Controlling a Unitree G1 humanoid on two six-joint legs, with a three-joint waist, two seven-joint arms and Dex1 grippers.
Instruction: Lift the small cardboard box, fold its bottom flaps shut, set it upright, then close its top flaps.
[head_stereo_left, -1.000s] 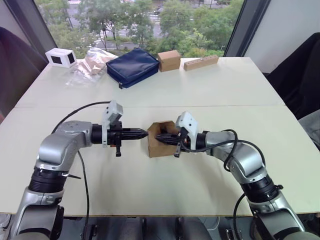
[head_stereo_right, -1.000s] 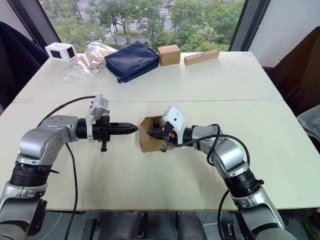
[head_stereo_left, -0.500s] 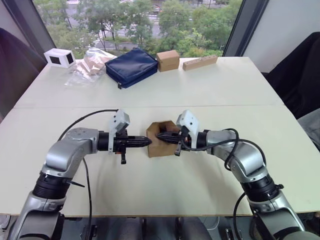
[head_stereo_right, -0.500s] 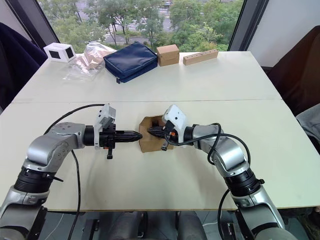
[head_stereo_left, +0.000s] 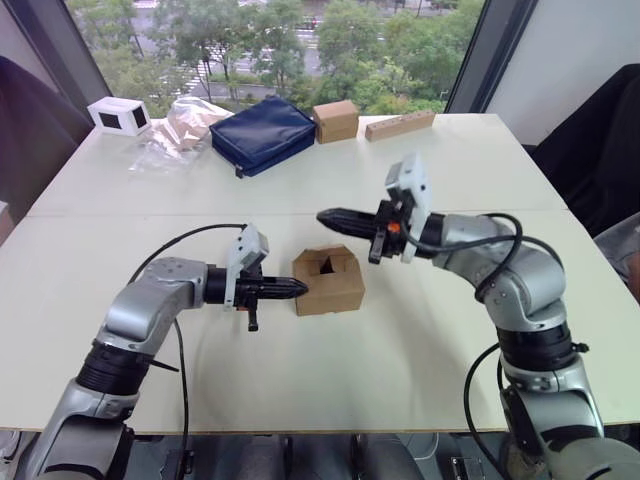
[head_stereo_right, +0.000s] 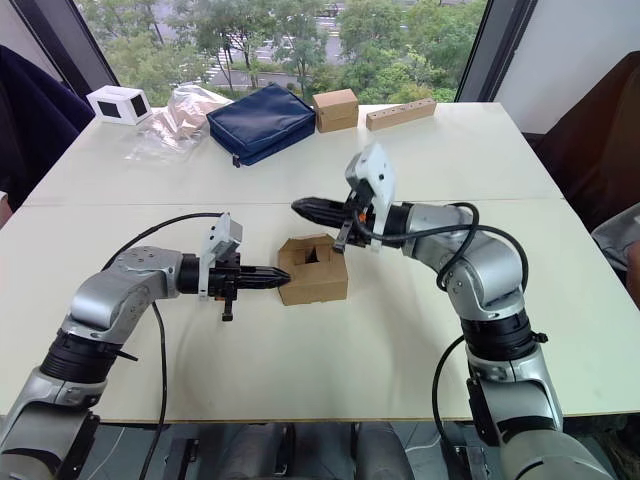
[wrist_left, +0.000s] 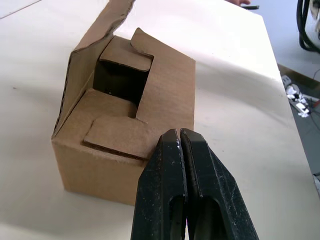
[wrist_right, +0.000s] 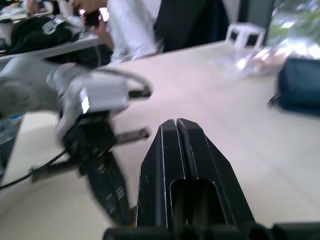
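The small cardboard box (head_stereo_left: 328, 288) sits on the white table (head_stereo_left: 300, 380) near its middle. Its upward flaps are folded partly in, leaving a square dark gap (wrist_left: 120, 80). My left gripper (head_stereo_left: 301, 288) is shut, with its tip against the box's left side near the top edge; the left wrist view shows the tip (wrist_left: 179, 133) at the edge of a folded flap. My right gripper (head_stereo_left: 322, 214) is shut and empty, held in the air above and slightly behind the box, pointing left.
Along the far edge lie a white box (head_stereo_left: 121, 116), a clear plastic bag (head_stereo_left: 185, 125), a navy pouch (head_stereo_left: 265, 132), a cardboard cube (head_stereo_left: 337, 120) and a long tan block (head_stereo_left: 400, 124). A seated person (wrist_right: 135, 25) appears beyond the table in the right wrist view.
My right gripper has pulled out of the box and risen above it. My left gripper has moved down, and its tip touches the box's left side.
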